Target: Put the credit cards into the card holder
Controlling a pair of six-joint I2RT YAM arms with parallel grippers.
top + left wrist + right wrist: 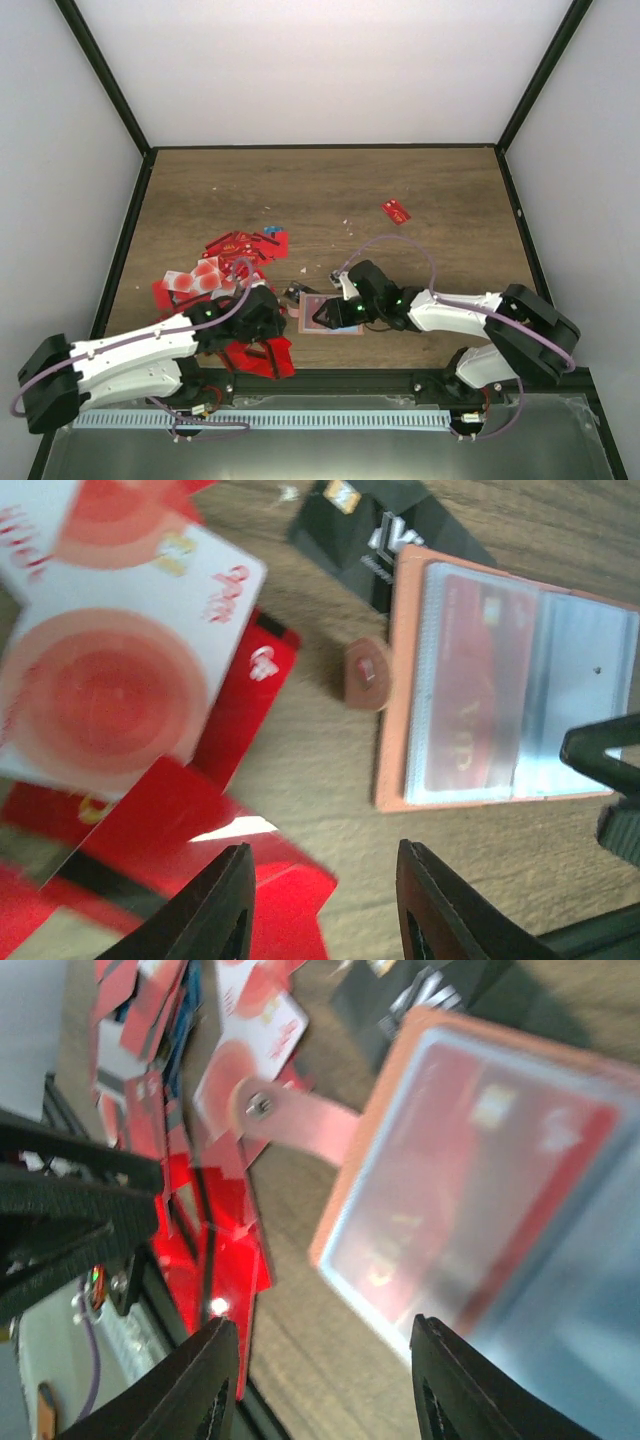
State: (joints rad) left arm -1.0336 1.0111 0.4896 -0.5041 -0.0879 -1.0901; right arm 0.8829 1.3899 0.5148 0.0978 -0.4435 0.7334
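Left gripper (325, 855) hangs low in the left wrist view with its jaws spread wide and nothing between them, over the edge of a loose red card and bare desk (400, 180). To its upper right in that view the card holder (500, 690) lies flat and open, clear sleeve up. One sleeved card (465, 680), red, shows through the plastic. A round snap tab (365, 675) sticks out from the holder's left edge, and a black card (380, 530) lies against its upper left corner. At the left of that view a pale card (110, 680) with red rings rests on top of red ones.

Right gripper (322, 1325) is likewise wide and empty, just above the holder's lower edge in the right wrist view.

Seen from the top camera, the holder sits at lower centre between the two grippers. The credit cards (235, 250) are heaped left of centre, with more at the bottom edge. A lone card (396, 210), also red, lies well apart at the upper right.
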